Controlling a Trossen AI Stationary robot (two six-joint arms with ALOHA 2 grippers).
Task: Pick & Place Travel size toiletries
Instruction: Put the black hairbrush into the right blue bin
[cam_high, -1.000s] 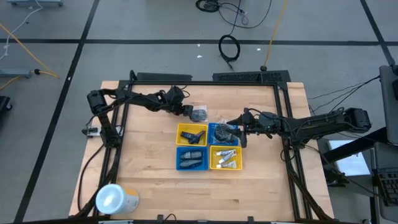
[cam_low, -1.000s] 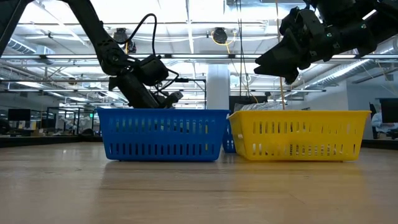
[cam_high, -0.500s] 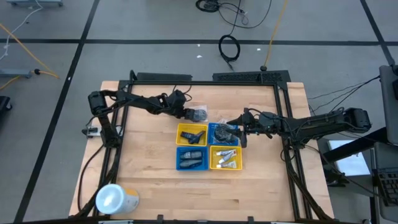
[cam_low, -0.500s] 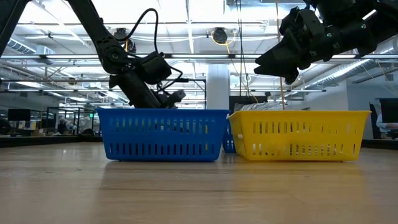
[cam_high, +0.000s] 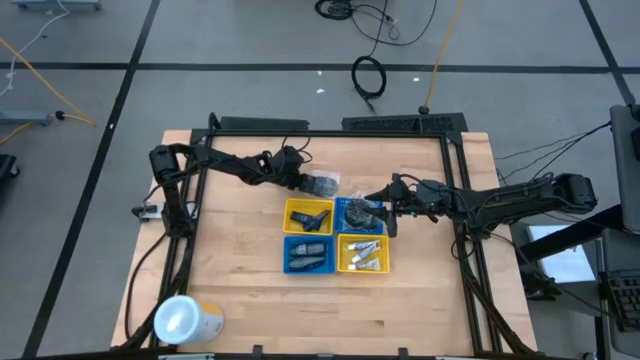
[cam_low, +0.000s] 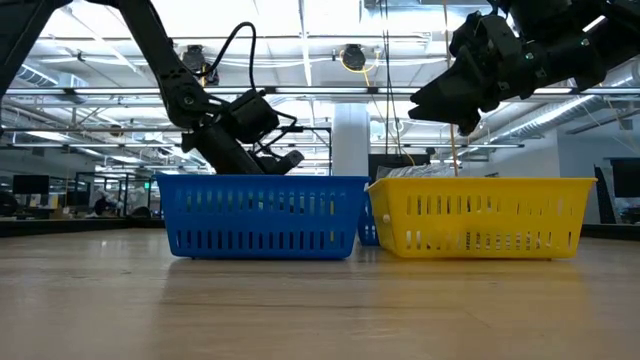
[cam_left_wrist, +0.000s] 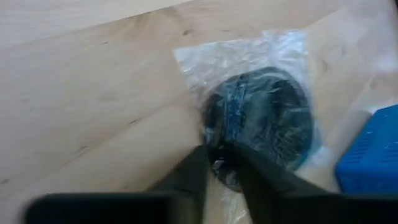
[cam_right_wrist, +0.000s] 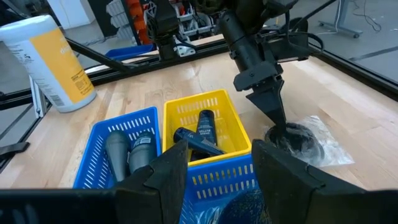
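Observation:
A dark grey round piece in a clear wrapper (cam_high: 324, 184) lies flat on the wood just beyond the far-left yellow tray (cam_high: 290, 207). My left gripper (cam_high: 306, 181) reaches it from the table's left and is closing on it. The wrapped piece (cam_left_wrist: 267, 124) fills the left wrist view, and the right wrist view shows it too (cam_right_wrist: 301, 140). My right gripper (cam_high: 383, 205) hangs open above the far-right blue tray (cam_high: 341, 205), which holds more dark round pieces, and touches nothing. The other trays hold small dark bottles (cam_right_wrist: 202, 134) and little tubes. My left gripper (cam_left_wrist: 219, 163) is closing on the wrapped round piece at its rim on the table's left side (cam_left_wrist: 214, 146), between its two fingers. The fingers (cam_right_wrist: 275, 112) slant down from above and from the left. The piece lies flat on the table, its wrapper spread around it.
Four trays stand in a square at the table's middle: yellow (cam_high: 290, 207) and blue (cam_high: 341, 205) far, blue (cam_high: 308, 253) and yellow (cam_high: 362, 253) near. A large white-topped yellow cylinder (cam_high: 185, 320) sits at the near left corner. Bare wood lies on both sides.
My left gripper has moved slightly lower, closing in on the wrapped round piece until its fingers reach the rim. The right arm has kept still.

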